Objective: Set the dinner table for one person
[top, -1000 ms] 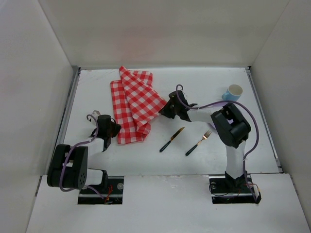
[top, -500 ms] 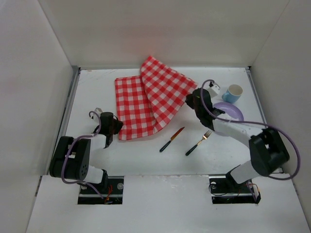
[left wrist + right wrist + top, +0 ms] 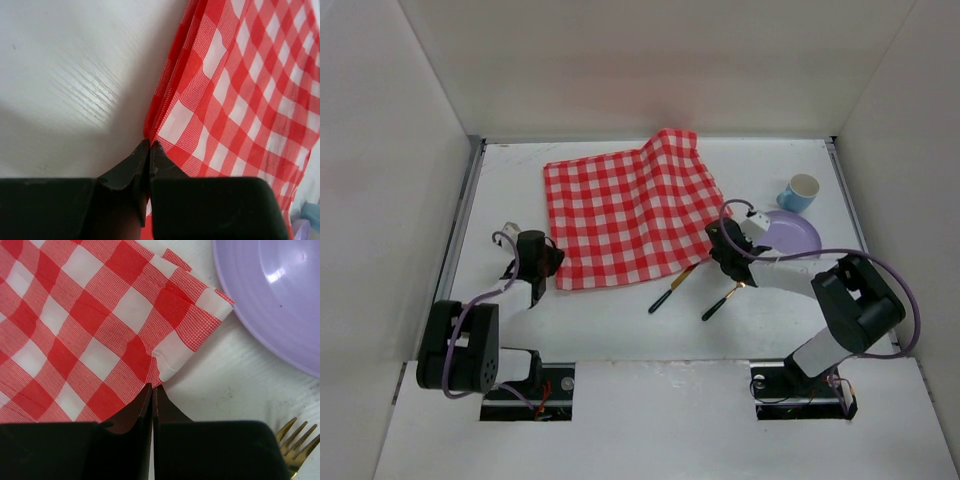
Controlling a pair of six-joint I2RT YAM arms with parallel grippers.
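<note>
Cloth (image 3: 620, 215), frame centre on table (image 3: 510, 190): soft, light, limp; you hold its lower corners, left gripper (image 3: 149, 150) and right gripper (image 3: 151, 389) both pinched on it.

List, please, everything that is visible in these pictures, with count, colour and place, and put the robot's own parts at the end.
dinner table: 1, white, under everything
walls: 3, white, around the table
checked cloth: 1, red and white, spread over the far middle
knife: 1, dark handle, gold blade, at the cloth's near edge
fork: 1, dark handle, gold tines, right of the knife
plate: 1, purple, right of the cloth
cup: 1, blue, white inside, beyond the plate
left arm: 1, black and white, near left
right arm: 1, black and white, near right
left fingers: 2, black, shut on the cloth's left edge
right fingers: 2, black, shut on the cloth's near right corner
</note>
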